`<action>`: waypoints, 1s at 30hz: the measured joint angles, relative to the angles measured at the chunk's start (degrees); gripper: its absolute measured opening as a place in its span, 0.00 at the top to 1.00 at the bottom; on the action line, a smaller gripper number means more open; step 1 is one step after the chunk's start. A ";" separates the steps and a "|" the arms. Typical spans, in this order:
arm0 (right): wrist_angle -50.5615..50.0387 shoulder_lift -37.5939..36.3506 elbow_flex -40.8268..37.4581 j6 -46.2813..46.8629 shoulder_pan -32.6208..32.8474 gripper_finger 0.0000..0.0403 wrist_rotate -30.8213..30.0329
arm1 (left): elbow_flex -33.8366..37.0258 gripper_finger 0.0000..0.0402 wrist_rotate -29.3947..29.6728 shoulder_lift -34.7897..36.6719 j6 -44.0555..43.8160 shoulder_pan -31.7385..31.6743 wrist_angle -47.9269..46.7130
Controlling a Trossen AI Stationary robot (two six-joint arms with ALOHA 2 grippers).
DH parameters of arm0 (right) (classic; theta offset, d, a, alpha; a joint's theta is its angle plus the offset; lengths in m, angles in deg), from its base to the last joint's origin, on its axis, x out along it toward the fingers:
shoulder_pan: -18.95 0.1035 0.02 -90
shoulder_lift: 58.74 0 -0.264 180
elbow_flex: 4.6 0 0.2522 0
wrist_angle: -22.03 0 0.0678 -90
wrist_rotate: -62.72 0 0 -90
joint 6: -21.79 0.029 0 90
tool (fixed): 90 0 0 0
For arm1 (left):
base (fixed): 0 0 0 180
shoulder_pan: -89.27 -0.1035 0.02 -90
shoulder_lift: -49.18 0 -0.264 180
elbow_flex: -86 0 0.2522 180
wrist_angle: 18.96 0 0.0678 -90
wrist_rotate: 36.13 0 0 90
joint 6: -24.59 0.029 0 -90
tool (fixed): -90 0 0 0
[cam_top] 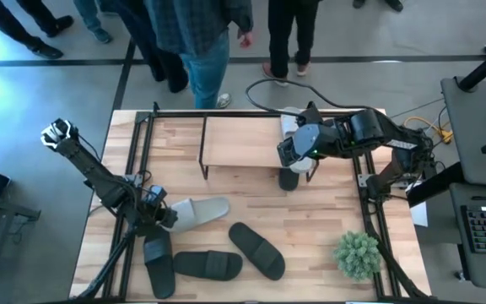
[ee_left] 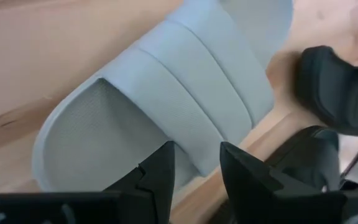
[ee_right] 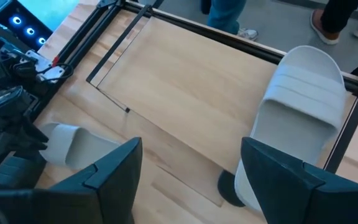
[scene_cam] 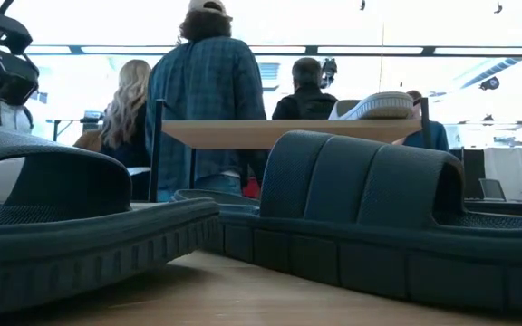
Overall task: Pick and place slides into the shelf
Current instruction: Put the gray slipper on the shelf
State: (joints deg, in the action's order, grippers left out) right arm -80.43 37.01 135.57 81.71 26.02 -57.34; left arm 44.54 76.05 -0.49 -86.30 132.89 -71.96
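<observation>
A light slide (cam_top: 197,211) is above the table at the near left; it also shows in the left wrist view (ee_left: 166,93). My left gripper (cam_top: 164,216) is at its left end, and its fingers (ee_left: 160,171) stand to either side of the slide's rim by the strap. A second light slide (ee_right: 303,106) lies on the right end of the shelf's plank top (cam_top: 243,139). My right gripper (cam_top: 294,159) hangs open and empty above the shelf's right end. A dark slide (cam_top: 288,179) sticks out from under the shelf there. Three dark slides (cam_top: 207,264) lie near the front edge. My left gripper is at the light slide's rim beside the strap (ee_left: 194,146), one finger on each side of it. I cannot tell whether the fingers touch it. The slide is up off the table.
A small green plant (cam_top: 357,253) stands at the near right. A black tube frame (cam_top: 133,169) runs along the table's sides. People stand beyond the far edge (cam_top: 201,51). In the low view two dark slides (scene_cam: 361,217) fill the foreground before the shelf (scene_cam: 288,133).
</observation>
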 joint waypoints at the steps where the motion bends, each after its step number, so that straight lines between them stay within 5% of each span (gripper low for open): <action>1: 0.02 0.03 0.00 -0.03 -0.13 0.34 -0.01 | 0.00 0.72 0.16 -0.25 0.03 -0.08 0.04; 7: 0.83 0.08 0.00 -0.54 -0.79 0.34 -0.02 | 2.16 0.72 2.47 -2.29 0.43 -1.07 4.43; 13: 0.88 0.08 0.00 -0.46 -0.83 0.34 0.00 | 9.53 0.72 5.91 -5.08 1.19 -2.74 26.10; 17: 0.86 0.08 0.00 -0.39 -0.83 0.34 0.00 | 11.34 0.72 7.20 -5.76 1.73 -3.61 32.59; 21: 0.86 0.08 0.00 0.05 -0.83 0.34 0.00 | 11.40 0.72 5.81 -4.85 1.40 -3.68 31.15; 27: 0.86 0.08 0.00 0.03 -0.86 0.34 0.00 | 6.55 0.72 -2.46 -4.41 -0.09 -3.66 15.35; 30: 0.84 0.08 0.00 0.01 -0.97 0.34 0.00 | 2.63 0.72 2.86 -4.80 2.14 -3.66 9.41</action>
State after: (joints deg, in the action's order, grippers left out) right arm -79.59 37.09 135.57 81.72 25.05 -57.34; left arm 47.17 78.90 -5.29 -84.16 129.23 -62.56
